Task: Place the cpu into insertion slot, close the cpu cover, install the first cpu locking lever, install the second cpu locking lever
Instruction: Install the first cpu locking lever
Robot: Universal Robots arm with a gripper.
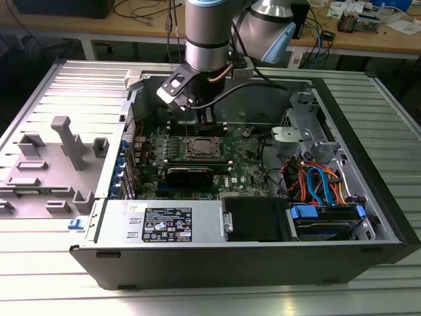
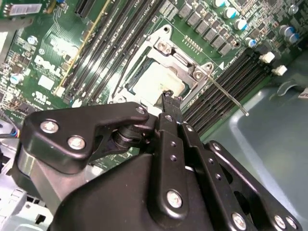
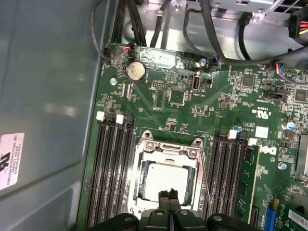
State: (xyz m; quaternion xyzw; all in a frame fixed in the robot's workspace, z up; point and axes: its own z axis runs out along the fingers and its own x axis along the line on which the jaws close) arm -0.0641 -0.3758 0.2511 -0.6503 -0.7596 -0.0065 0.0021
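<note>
Cpu (image 3: pixel 169 177) sits flat in the insertion slot (image 3: pixel 142 179), its pale silver top facing up in both wrist views. From my remote seat I read the cpu cover (image 3: pixel 169 147) as lying down around it, a shiny frame with screw heads at its corners, though I cannot tell whether it is fully seated. In the second wrist view a thin locking lever (image 2: pixel 230 97) juts from one corner of that frame and out across the black memory slots (image 2: pixel 226 82). My fingers (image 3: pixel 164 196) are pressed together with nothing between them, tips pointing down just over the edge of the cpu; I cannot tell whether they touch it. Memory slots flank the socket on two sides, all on the green board (image 3: pixel 216 96), which also carries a round coin battery (image 3: pixel 135 71). In the exterior view the arm (image 1: pixel 207 39) comes down at twelve o'clock from the socket, inside the open computer case (image 1: pixel 217 260). At about four o'clock from the socket, toward the exterior view's right, lie orange and blue cables (image 1: pixel 316 181) and a blue drive caddy (image 1: pixel 306 214). At six o'clock is a silver power supply (image 1: pixel 164 220) with a black label. At nine o'clock, toward the exterior view's left, grey plastic fixtures (image 1: pixel 66 141) stand on the ridged metal desk (image 1: pixel 52 289).
</note>
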